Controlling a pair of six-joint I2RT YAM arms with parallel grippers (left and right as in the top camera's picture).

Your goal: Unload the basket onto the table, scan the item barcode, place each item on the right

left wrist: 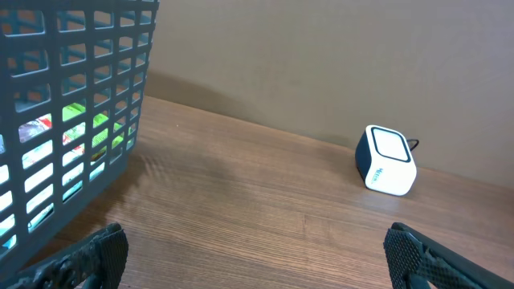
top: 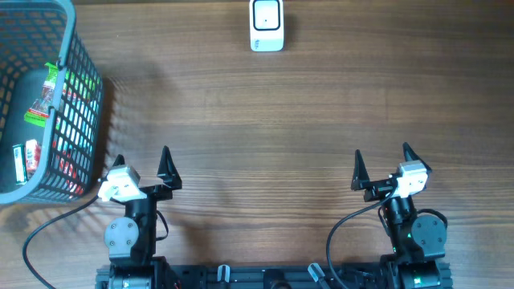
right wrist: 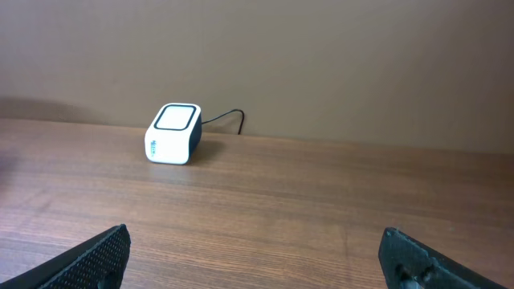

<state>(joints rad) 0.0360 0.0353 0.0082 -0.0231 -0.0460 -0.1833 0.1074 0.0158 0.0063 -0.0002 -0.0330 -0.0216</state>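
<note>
A white barcode scanner [top: 267,25] with a dark window stands at the far middle of the table; it also shows in the left wrist view [left wrist: 386,160] and the right wrist view [right wrist: 173,134]. Packaged items [top: 36,104] in green, red and white lie inside the blue-grey mesh basket [top: 84,56] at the far left, glimpsed through its wall [left wrist: 72,136]. My left gripper [top: 142,161] sits near the front edge, just right of the basket, open and empty. My right gripper [top: 383,162] sits at the front right, open with nothing between its fingers.
The scanner's black cable [right wrist: 229,117] runs off behind it toward the wall. A black cable [top: 48,221] loops on the table in front of the basket, by the left arm's base.
</note>
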